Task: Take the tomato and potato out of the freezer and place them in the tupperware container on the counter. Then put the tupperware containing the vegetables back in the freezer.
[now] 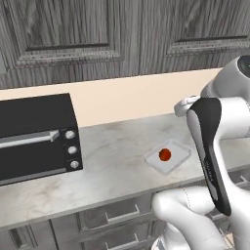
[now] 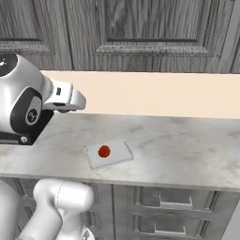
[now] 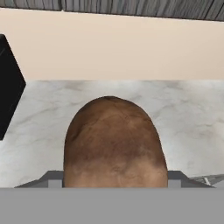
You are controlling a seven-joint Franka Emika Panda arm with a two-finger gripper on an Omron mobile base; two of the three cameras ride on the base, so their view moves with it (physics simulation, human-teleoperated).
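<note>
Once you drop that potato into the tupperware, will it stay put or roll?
The potato looks smooth and egg-round, so it may roll a little. The tupperware container has a low rim that would probably stop it. It might nudge the round tomato already inside.

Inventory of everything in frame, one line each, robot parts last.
tomato: 1, red-orange, in the tupperware
tupperware: 1, translucent whitish, on the counter
potato: 1, brown, close in the hand view, held in the gripper
toaster oven: 1, black, left on the counter
counter: 1, light marbled, over grey drawers
drawers: several, grey, bar handles
wall cabinets: grey wood, above the beige backsplash
arm: 1, white and dark, over the counter
</note>
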